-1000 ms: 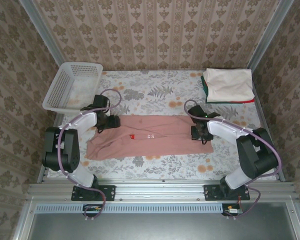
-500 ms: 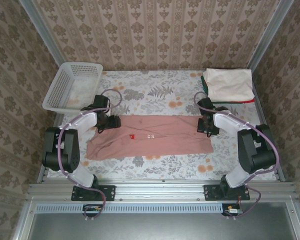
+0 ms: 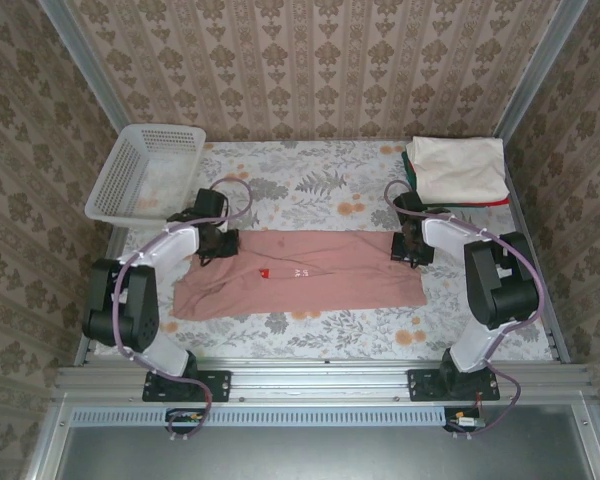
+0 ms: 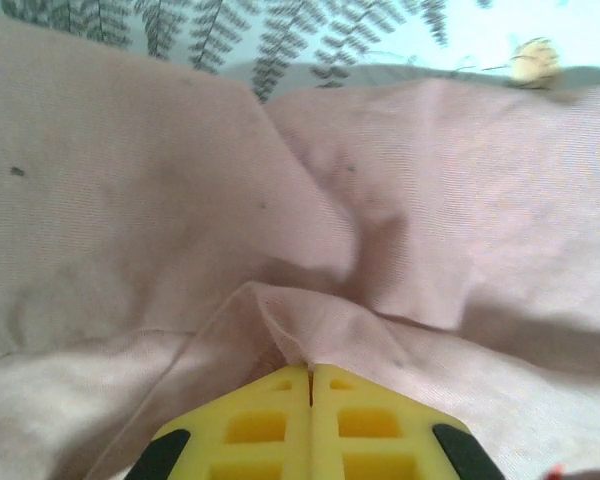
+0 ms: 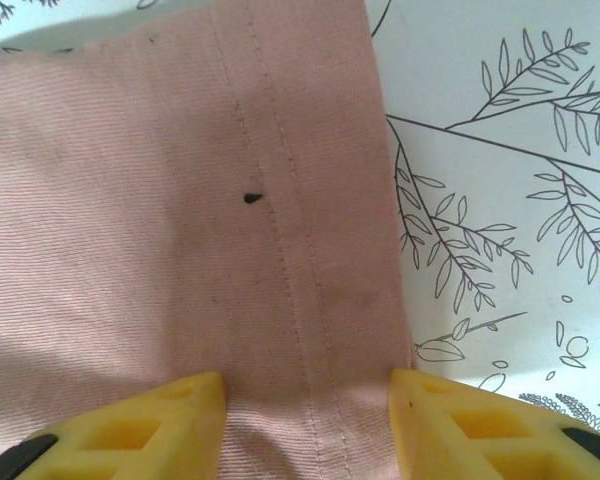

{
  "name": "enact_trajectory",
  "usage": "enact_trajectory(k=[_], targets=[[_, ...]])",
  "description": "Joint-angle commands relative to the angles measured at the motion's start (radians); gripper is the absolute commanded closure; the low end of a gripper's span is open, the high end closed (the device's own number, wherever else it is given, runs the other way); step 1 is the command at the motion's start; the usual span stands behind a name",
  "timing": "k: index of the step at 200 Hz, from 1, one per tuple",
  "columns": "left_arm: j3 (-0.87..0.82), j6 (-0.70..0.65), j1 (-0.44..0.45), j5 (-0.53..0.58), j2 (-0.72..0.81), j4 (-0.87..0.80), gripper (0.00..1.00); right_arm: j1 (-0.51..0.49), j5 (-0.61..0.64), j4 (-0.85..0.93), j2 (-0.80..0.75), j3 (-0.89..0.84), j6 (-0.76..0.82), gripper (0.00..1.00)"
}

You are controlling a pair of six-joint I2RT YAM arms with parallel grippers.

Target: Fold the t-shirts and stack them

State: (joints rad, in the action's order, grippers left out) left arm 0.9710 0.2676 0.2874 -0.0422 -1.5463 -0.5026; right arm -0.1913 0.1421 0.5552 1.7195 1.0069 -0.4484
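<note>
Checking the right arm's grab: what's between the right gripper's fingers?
In the right wrist view, the stitched hem edge of the pink tee lies flat between the fingers of the open right gripper; leaf-print tablecloth shows beside it.

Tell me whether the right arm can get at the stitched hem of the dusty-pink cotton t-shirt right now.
Probably yes: the right pincer hangs open astride the stitched hem of the dusty-pink cotton t-shirt, with nothing between them.
</note>
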Motion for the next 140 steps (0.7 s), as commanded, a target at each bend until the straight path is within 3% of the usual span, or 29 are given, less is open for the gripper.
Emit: enact_trajectory(k=[1, 69, 140], targets=[[0.032, 0.023, 0.055, 0.082, 0.087, -0.086, 1.0, 0.002, -0.026, -0.006, -0.038, -0.013, 0.007, 0.52], [-0.122, 0.254, 0.358, 0.319, 0.334, -0.295, 1.0, 0.002, -0.062, -0.014, -0.076, -0.041, 0.012, 0.51], [-0.287, 0.442, 0.499, 0.325, 0.45, -0.298, 0.97, -0.008, -0.094, -0.015, -0.102, -0.062, 0.008, 0.51]])
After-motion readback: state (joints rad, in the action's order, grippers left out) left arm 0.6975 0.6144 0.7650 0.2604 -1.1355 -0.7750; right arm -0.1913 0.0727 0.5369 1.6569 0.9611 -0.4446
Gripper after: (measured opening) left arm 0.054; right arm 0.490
